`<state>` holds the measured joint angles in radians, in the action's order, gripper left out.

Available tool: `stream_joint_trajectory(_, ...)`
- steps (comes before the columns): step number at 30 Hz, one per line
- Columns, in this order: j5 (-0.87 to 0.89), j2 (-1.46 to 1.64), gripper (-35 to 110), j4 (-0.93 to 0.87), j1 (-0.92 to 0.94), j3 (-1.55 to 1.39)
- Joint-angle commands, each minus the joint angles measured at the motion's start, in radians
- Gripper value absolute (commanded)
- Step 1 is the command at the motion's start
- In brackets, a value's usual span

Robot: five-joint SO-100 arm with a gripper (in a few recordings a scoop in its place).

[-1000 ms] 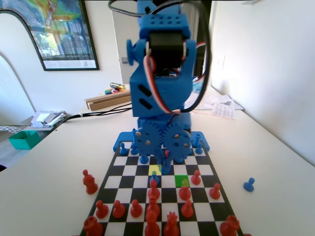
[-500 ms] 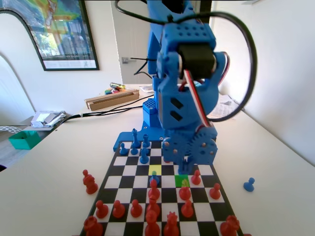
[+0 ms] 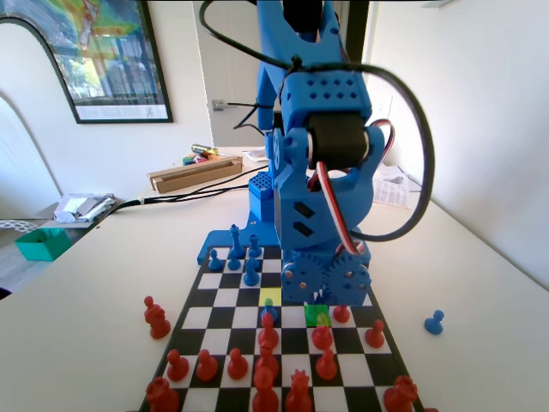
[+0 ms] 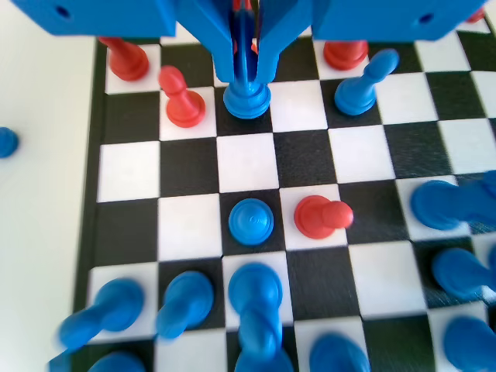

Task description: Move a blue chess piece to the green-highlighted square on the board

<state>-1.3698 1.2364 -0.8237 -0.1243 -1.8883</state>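
Between my jaws, straight below my hand (image 4: 246,74), sits the blue chess piece (image 4: 247,98); the two jaws are narrow and close on its head and neck, so I judge I am holding it. Its flared base looks to be at or just above the board (image 4: 194,167), though I cannot tell from the wrist view whether it touches. From the fixed view, my hand (image 3: 324,296) hangs low just behind the green-highlighted square (image 3: 316,316), which peeks out under my gears; how well the base lines up with it I cannot tell.

I judge this to be the setting-down step. To do it well I should lower straight, keep the piece upright, and let the base rest flat inside the square before easing the jaws apart. Crowding is the risk: a red pawn (image 4: 183,101) stands just beside my hand on the wrist view's left, and a taller blue piece (image 4: 363,82) near on the right. I should open only a little and lift straight up.
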Motion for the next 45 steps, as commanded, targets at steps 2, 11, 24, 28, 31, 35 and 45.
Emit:
stream_joint_trajectory(2, -0.017, 0.034, 1, 0.002, 0.0, -0.006)
stream_joint_trajectory(11, -0.012, 0.035, 7, 0.009, -0.003, -0.002)
stream_joint_trajectory(24, -0.032, 0.094, 9, -0.015, 0.009, 0.003)
stream_joint_trajectory(28, -0.035, 0.158, 9, -0.092, 0.0, 0.026)
stream_joint_trajectory(31, -0.025, 0.202, 10, -0.161, -0.008, 0.074)
stream_joint_trajectory(35, -0.015, 0.272, 10, -0.268, -0.017, 0.161)
stream_joint_trajectory(45, -0.106, 0.515, 10, -0.569, -0.008, 0.348)
